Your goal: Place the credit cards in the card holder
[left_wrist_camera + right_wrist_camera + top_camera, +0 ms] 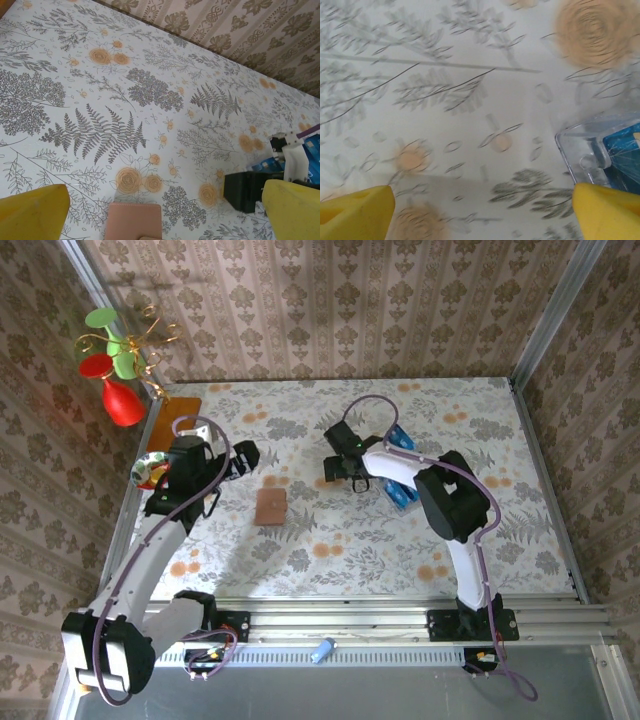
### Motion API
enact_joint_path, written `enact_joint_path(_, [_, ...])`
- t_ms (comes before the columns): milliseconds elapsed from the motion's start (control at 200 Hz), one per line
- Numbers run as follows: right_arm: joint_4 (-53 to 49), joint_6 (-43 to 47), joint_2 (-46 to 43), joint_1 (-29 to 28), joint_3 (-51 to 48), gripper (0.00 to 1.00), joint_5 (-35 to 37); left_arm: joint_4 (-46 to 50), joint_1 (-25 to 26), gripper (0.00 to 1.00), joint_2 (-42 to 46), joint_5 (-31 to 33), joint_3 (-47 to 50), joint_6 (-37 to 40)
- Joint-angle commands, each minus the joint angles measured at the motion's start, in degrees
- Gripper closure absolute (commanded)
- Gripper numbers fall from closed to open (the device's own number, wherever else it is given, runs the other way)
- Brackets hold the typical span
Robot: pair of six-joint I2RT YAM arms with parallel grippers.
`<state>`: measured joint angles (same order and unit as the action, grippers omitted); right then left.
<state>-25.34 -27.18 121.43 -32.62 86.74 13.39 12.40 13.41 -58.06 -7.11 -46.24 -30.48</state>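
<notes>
- The table (pixel 400 540) is white with grey leaves and orange flowers.
- The card holder (pixel 270 506) is plain brown.
- The credit cards (pixel 403 498), on the right, are blue.
- The walls (pixel 330 300) are tan with flowery stripes.
- The board (pixel 180 405), far left, is orange-brown.

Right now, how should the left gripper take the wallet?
Probably from straight above, pinching across two opposite edges of the wallet: it lies flat and closed on the table, so only its thin sides offer purchase. The open left gripper sits close by.
</notes>
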Motion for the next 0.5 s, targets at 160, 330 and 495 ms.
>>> enact_joint_path(160, [-3.99,0.6,1.1,2.74,3.57,0.06,0.44,1.66,-0.49,0.0,0.68,-0.89,1.49,-1.6])
enact_joint_path(330, [-4.4,3.35,-2.68,1.6,4.38,0.02,-5.71,1.89,-0.49,0.0,-0.48,-0.82,2.7,-1.94])
enact_joint_path(495, [-8.41,5.12,-7.75,-2.03,5.37,0.0,-5.33,3.1,-0.4,0.0,-3.67,-1.78,4.33,-2.09])
